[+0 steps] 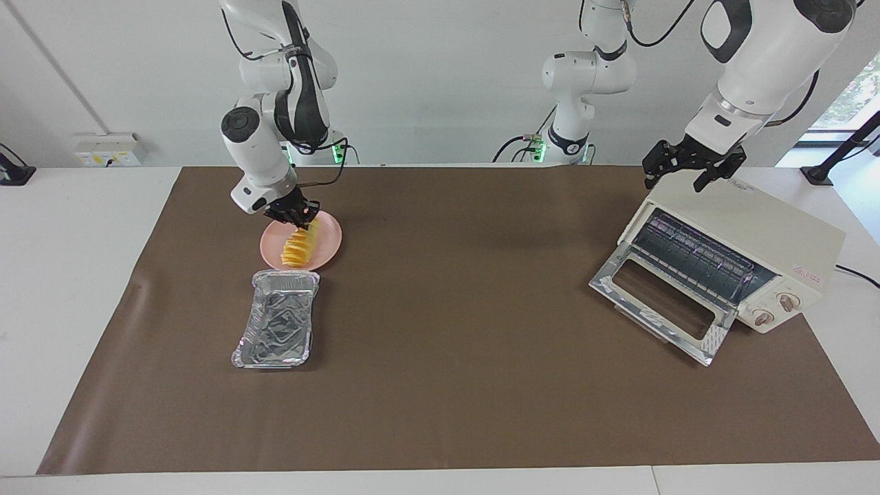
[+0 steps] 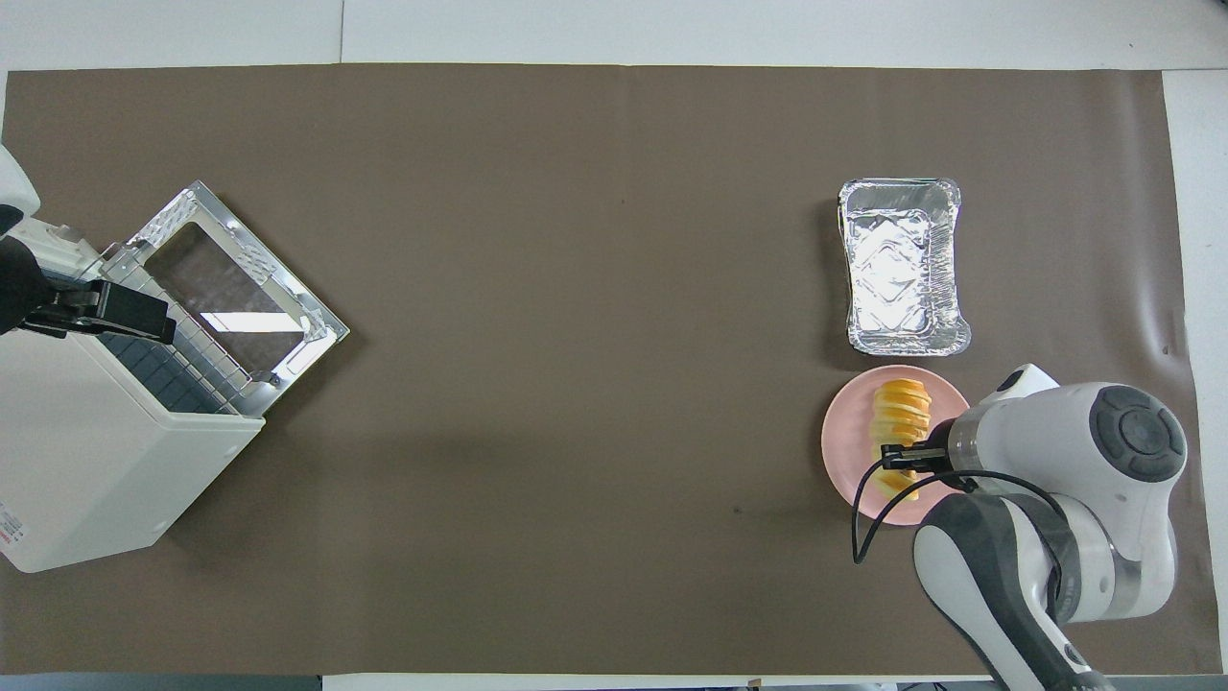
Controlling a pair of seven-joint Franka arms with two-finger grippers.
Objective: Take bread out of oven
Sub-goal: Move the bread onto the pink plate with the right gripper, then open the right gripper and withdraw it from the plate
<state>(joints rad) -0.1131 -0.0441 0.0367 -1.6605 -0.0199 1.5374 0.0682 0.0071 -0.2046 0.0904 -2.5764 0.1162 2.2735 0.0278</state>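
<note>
The golden-yellow ridged bread (image 1: 298, 250) lies on a pink round plate (image 1: 334, 240) toward the right arm's end of the table. My right gripper (image 1: 303, 218) is down at the loaf's end nearer the robots, its fingers pinched on a segment. The overhead view shows the same bread (image 2: 903, 407), plate (image 2: 843, 443) and right gripper (image 2: 898, 457). The cream-white oven (image 1: 756, 227) stands at the left arm's end, its glass door (image 1: 661, 300) dropped open and the dark rack bare. My left gripper (image 1: 677, 180) hangs open over the oven's top edge; it also shows in the overhead view (image 2: 158, 321), above the oven (image 2: 96, 461).
A crinkled silver foil tray (image 1: 278, 320) sits empty beside the plate, farther from the robots; it also shows in the overhead view (image 2: 902, 264). A brown mat (image 1: 467, 357) covers the table. The open oven door (image 2: 240, 278) juts toward the table's middle.
</note>
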